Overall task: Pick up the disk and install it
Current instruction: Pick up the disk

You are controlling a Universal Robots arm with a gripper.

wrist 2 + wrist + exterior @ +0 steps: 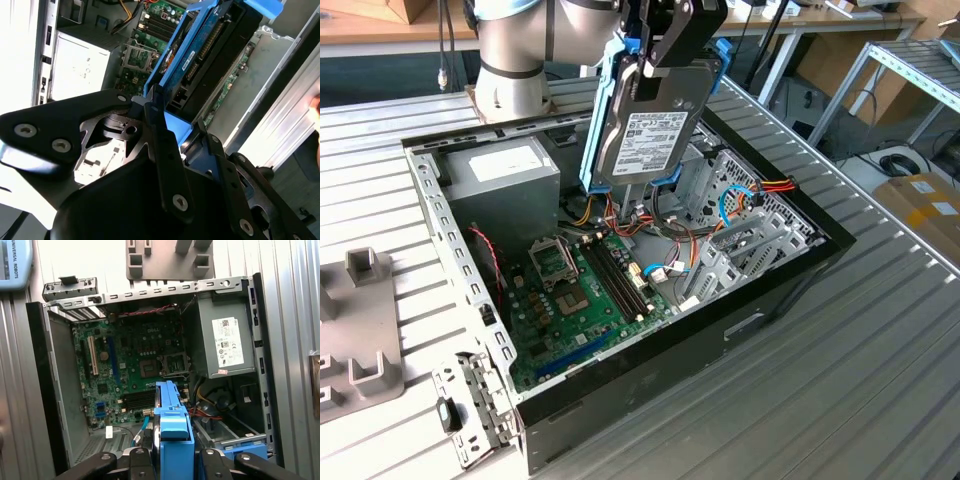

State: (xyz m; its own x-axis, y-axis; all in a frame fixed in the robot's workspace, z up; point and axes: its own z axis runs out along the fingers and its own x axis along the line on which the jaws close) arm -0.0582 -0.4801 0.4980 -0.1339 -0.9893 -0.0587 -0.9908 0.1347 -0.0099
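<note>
Pincer tight around the disk, above open computer case on slatted metal table, shelving beyond.

The slatted metal table under me runs near to far, pale and unevenly lit. Off its edge at the exterior view's right lies grey floor, with a metal shelf rack far off and cardboard boxes nearer. A wooden bench stands far left.
</note>
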